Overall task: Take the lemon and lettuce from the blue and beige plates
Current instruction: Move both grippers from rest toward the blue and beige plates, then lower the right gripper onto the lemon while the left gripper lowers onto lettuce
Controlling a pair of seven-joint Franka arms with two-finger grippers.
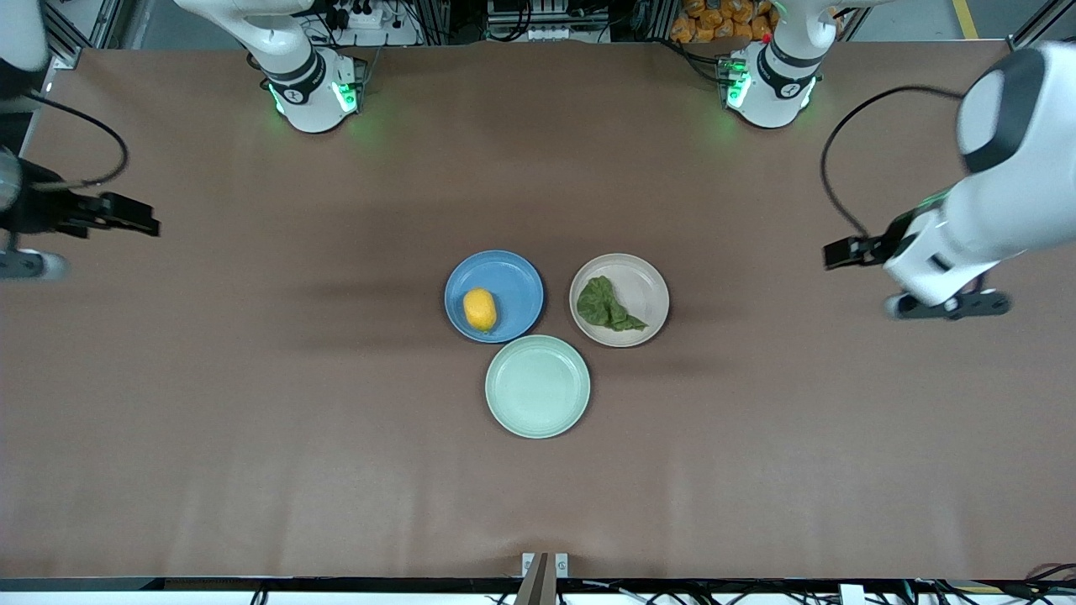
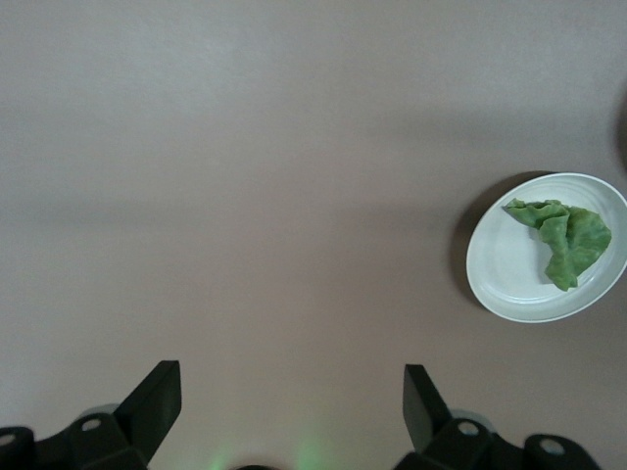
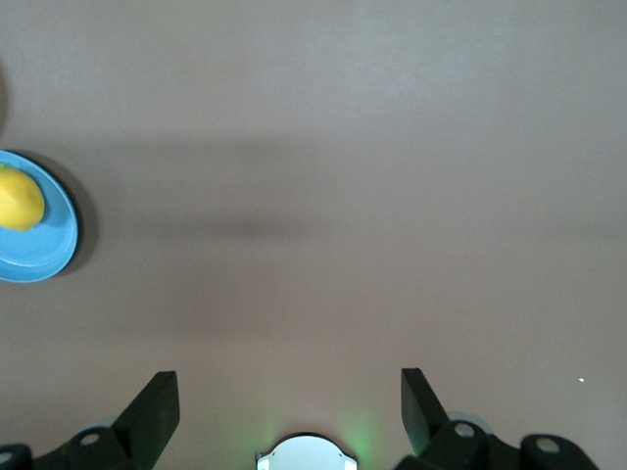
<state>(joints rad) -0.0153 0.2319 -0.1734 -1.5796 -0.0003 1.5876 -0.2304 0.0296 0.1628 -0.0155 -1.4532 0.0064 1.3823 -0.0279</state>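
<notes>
— Near the middle of the counter (image 1: 252, 437) sit three plates bunched together. Do you see them?

— Yes. The blue plate (image 1: 513, 281) is toward the right arm's end, the beige plate (image 1: 646, 286) beside it toward the left arm's end, and a mint-green plate (image 1: 537, 386) nearer the front camera, tucked between the two.

— And the food?

— The lemon (image 1: 480, 309) lies on the blue plate, a little off its middle. The lettuce (image 1: 609, 306) lies on the beige plate, its pointed tail reaching toward the rim.

— Where are the arms?

— Both are out at the ends, well apart from the plates. The left pincer (image 2: 292, 397) hangs over bare counter at the left arm's end, fingers (image 2: 157, 397) spread wide with nothing between them. Its wrist view catches the beige plate and lettuce off to one edge.

— The other one?

— The right pincer (image 3: 290, 401) hangs over bare counter at the right arm's end, likewise spread wide and holding nothing. Its wrist view shows a slice of the blue plate with the lemon at the edge.
</notes>
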